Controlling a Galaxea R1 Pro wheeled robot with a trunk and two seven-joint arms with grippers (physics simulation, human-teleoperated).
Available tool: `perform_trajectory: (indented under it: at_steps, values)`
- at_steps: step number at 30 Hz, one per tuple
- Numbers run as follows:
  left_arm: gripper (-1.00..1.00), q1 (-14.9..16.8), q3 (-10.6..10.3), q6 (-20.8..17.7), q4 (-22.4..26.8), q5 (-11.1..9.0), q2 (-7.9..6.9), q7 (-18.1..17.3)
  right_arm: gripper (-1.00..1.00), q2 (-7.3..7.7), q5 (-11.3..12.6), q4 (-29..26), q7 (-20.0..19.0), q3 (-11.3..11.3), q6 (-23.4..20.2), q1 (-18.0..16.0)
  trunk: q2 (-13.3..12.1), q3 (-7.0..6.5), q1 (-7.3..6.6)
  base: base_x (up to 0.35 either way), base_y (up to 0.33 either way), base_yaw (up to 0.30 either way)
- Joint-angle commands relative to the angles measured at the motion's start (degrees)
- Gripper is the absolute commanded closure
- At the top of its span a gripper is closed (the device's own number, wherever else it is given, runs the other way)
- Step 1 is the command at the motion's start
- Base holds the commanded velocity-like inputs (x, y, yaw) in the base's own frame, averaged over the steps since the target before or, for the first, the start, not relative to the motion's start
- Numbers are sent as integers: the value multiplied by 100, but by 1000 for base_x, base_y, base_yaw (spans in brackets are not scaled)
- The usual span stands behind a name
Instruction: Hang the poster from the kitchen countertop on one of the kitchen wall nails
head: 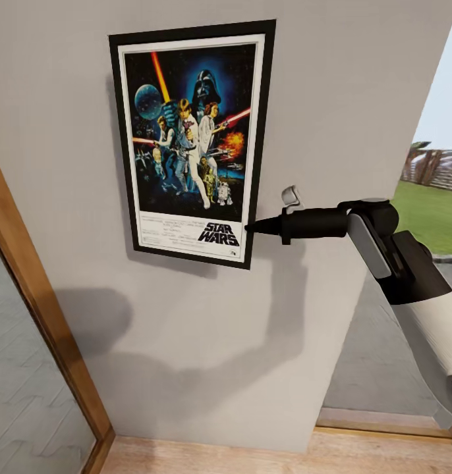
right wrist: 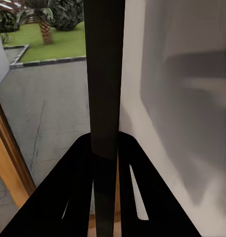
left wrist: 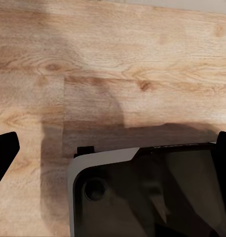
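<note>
The right hand [head: 252, 228] pinches the poster [head: 193, 138] by its lower right edge, in front of the wall [head: 331, 99]. This looks like the hanging step; the nail is presumably hidden behind it. Next: keep hold until it's clear that the nail has it.

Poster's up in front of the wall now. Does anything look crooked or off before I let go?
Not crooked: the poster looks straight in front of the wall. The right gripper is clamped on its lower right edge; no nail can be seen, so whether it hangs is unclear.
</note>
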State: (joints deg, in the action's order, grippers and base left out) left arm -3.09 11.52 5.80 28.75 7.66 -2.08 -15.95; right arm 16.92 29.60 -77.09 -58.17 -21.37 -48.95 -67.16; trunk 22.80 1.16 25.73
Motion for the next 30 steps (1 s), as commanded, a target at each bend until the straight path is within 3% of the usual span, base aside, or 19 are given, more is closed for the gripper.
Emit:
perform_trajectory:
  at_steps: [1,21,30]
  values:
    - [-100,1,43,17,8,61,6,-40,100,4,33,1,-1,-8,-35,-7,12,12,6,161,2,0]
    - [-100,1,43,18,8,61,6,-40,100,6,32,1,-1,-8,-35,-7,12,12,6,27,0,0]
    - [-100,1,43,15,8,61,6,-40,100,11,30,1,-1,-8,-35,-7,12,12,6,197,0,0]
